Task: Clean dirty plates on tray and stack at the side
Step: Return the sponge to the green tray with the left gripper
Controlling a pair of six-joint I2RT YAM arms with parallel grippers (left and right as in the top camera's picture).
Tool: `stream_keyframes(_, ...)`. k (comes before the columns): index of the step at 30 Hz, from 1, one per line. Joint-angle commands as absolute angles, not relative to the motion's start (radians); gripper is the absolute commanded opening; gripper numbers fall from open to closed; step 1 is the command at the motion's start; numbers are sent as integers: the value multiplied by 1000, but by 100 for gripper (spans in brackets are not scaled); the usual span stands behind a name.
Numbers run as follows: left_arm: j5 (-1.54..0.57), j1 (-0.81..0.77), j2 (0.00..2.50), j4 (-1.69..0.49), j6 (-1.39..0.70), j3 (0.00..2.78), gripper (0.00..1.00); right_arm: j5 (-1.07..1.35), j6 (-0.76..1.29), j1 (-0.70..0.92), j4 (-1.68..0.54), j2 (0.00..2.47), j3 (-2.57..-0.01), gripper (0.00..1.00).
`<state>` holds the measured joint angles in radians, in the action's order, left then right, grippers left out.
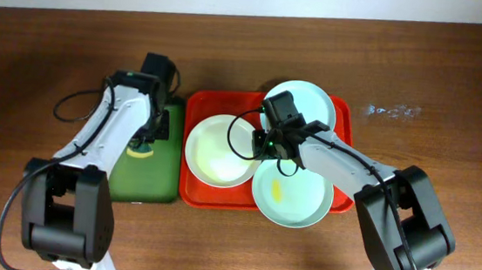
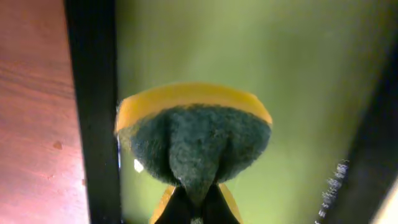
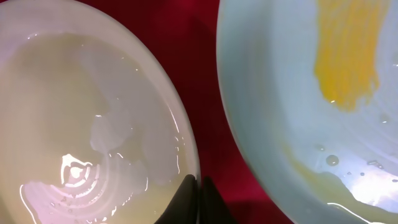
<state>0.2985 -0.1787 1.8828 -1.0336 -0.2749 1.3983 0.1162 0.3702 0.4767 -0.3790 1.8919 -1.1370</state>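
Observation:
On the red tray (image 1: 196, 105) lie three plates: a white one (image 1: 216, 150) at the left with a wet film, a mint one (image 1: 303, 104) at the back right, and a mint one (image 1: 292, 196) in front with a yellow smear (image 1: 278, 190). My right gripper (image 1: 264, 143) is shut, its tips (image 3: 198, 185) resting at the white plate's (image 3: 93, 124) right rim, beside the smeared mint plate (image 3: 280, 112); no rim shows between the fingers. Over the green tray (image 1: 145, 179), my left gripper (image 1: 144, 141) is shut on a yellow-and-green sponge (image 2: 193, 130).
The green tray's dark rim (image 2: 93, 93) runs beside the brown wooden table (image 2: 31, 124). Bare red tray floor (image 3: 202, 68) shows in the narrow gap between the white and smeared plates. A small pale mark (image 1: 392, 111) lies on the table right of the red tray.

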Motion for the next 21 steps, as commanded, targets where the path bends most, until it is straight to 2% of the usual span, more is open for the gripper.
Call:
stream_keyframes(1, 267, -144, 1868, -958, -283, 1279, 0, 145, 375, 488, -377, 1905, -1148, 5)
stream_keyframes(5, 172, -141, 1868, -834, -166, 1177, 1, 145, 375, 488, -377, 1905, -1148, 5)
stream_keyframes(6, 172, -141, 1868, -830, -165, 1177, 5, 145, 375, 488, -377, 1905, -1148, 5)
stream_keyframes(7, 172, -141, 1868, -830, -166, 1177, 12, 145, 375, 488, -377, 1905, -1148, 5)
stream_keyframes(8, 172, -141, 1868, -838, -166, 1177, 42, 145, 375, 488, -377, 1905, -1148, 11)
stream_keyframes(9, 172, -141, 1866, -848, -166, 1182, 47, 145, 375, 488, -377, 1905, -1148, 12)
stream_keyframes(11, 171, -141, 1820, -863, -173, 1206, 47, 145, 375, 488, -377, 1905, -1148, 16)
stream_keyframes(16, 172, -67, 1557, -868, -371, 1258, 74, 145, 375, 488, -377, 1905, -1148, 25)
stream_keyframes(17, 172, -25, 1511, -868, -395, 1258, 82, 145, 375, 488, -377, 1905, -1148, 26)
stream_keyframes(18, 172, 23, 1468, -868, -400, 1258, 99, 145, 375, 488, -377, 1905, -1148, 26)
stream_keyframes(21, 172, 114, 1434, -912, -400, 1258, 99, 145, 375, 488, -384, 1905, -1148, 27)
